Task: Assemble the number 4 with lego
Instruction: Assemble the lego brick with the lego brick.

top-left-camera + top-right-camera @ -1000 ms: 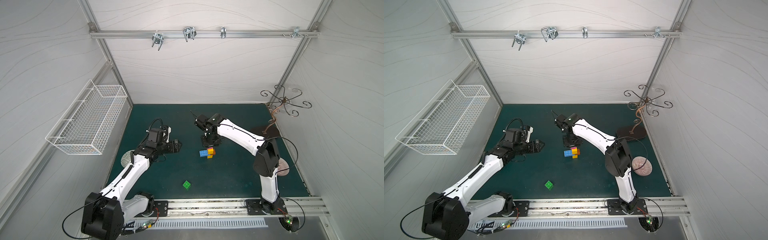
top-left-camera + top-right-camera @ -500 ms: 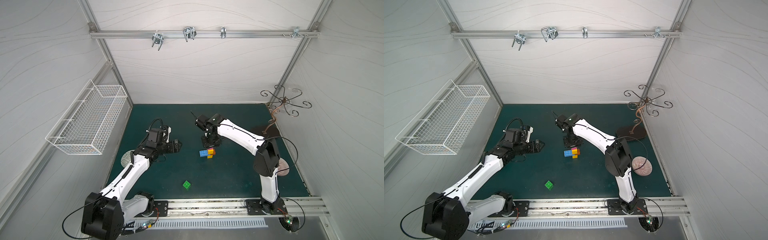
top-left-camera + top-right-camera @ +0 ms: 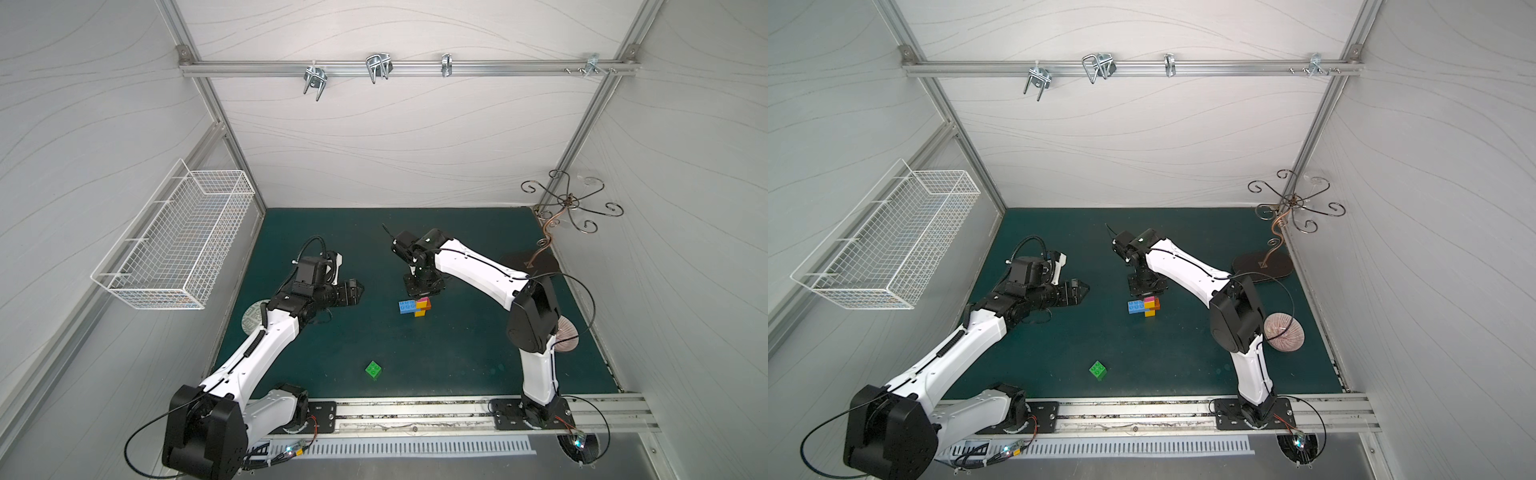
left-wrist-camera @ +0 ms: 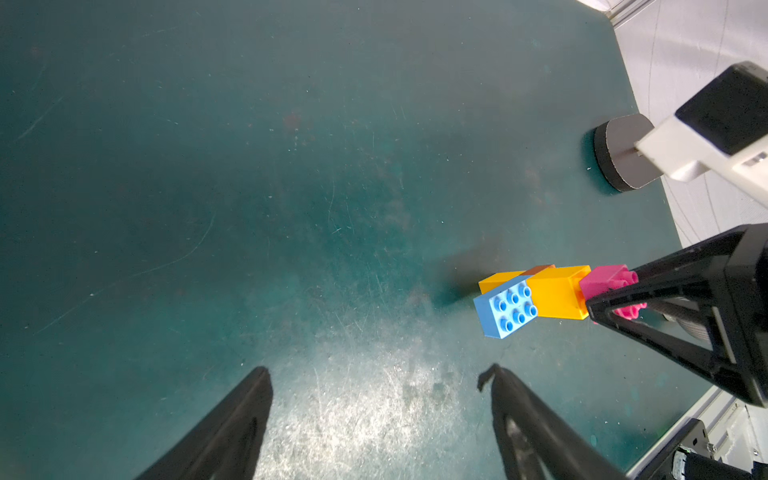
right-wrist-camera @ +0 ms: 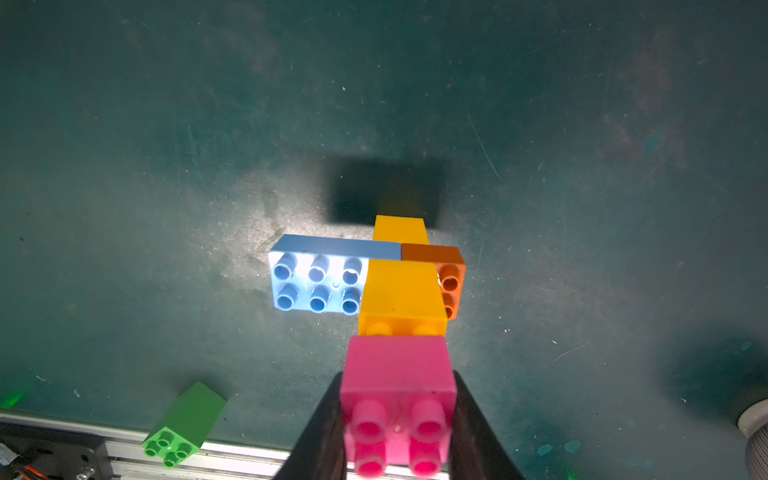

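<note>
The number 4 (image 3: 415, 307) (image 3: 1144, 306) is a joined figure of lego at mid-mat: a pink brick (image 5: 399, 374) atop a yellow one, then a blue bar (image 5: 318, 282) and an orange brick (image 5: 451, 282), with another yellow below. My right gripper (image 5: 397, 399) (image 3: 424, 291) is shut on the pink brick from above. Whether the figure's lower end touches the mat I cannot tell. A loose green brick (image 3: 373, 369) (image 5: 183, 424) lies near the front rail. My left gripper (image 4: 378, 370) (image 3: 359, 289) hangs open and empty, left of the figure (image 4: 540, 297).
A white wire basket (image 3: 174, 249) hangs on the left wall. A patterned dish (image 3: 251, 318) sits by the left arm, another (image 3: 1285, 332) behind the right arm. A curly metal hook stand (image 3: 569, 203) occupies the back right corner. The metal rail (image 3: 415, 411) borders the mat's front.
</note>
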`<state>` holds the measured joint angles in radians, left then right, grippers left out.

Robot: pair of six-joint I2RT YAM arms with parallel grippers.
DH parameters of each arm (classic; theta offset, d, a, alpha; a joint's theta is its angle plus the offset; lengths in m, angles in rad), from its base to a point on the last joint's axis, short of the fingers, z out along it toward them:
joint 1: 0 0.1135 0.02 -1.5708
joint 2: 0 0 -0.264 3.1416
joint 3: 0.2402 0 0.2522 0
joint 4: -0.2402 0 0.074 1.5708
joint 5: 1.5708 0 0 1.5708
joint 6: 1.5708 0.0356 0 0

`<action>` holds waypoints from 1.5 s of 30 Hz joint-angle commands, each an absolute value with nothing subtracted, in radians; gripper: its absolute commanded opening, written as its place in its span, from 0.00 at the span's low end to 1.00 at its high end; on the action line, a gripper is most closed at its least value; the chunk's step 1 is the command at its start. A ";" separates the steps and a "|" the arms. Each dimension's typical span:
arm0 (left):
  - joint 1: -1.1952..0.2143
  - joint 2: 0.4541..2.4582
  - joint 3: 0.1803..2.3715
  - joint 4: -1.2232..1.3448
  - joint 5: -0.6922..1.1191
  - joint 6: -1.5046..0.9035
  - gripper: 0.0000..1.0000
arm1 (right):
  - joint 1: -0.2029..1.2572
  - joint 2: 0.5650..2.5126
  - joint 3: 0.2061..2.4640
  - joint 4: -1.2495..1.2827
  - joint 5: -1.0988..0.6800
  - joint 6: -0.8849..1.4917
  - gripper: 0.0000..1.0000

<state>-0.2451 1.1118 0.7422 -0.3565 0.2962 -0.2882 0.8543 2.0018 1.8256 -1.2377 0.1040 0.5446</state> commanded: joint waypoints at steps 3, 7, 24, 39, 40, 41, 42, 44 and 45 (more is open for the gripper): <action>-0.250 1.095 0.765 -0.325 0.301 -0.275 0.85 | 0.847 1.999 1.810 -1.249 0.083 0.531 0.19; -0.250 1.097 0.765 -0.325 0.301 -0.275 0.85 | 0.845 2.012 1.811 -1.258 0.082 0.531 0.19; -0.250 1.097 0.766 -0.326 0.298 -0.273 0.85 | 0.832 2.048 1.830 -1.253 0.069 0.495 0.19; -0.250 1.099 0.769 -0.327 0.298 -0.272 0.85 | 0.864 2.054 1.769 -1.269 0.127 0.463 0.19; -0.250 1.100 0.769 -0.326 0.298 -0.272 0.85 | 0.864 2.053 1.763 -1.266 0.121 0.463 0.19; -0.251 1.100 0.769 -0.325 0.299 -0.272 0.85 | 0.862 2.054 1.756 -1.258 0.108 0.463 0.19; -0.250 1.099 0.768 -0.326 0.298 -0.272 0.85 | 0.858 2.054 1.746 -1.248 0.091 0.464 0.19; -0.250 1.098 0.768 -0.328 0.298 -0.271 0.85 | 0.852 2.055 1.732 -1.234 0.061 0.468 0.19; -0.250 1.098 0.769 -0.328 0.298 -0.270 0.85 | 0.850 2.057 1.729 -1.232 0.053 0.468 0.19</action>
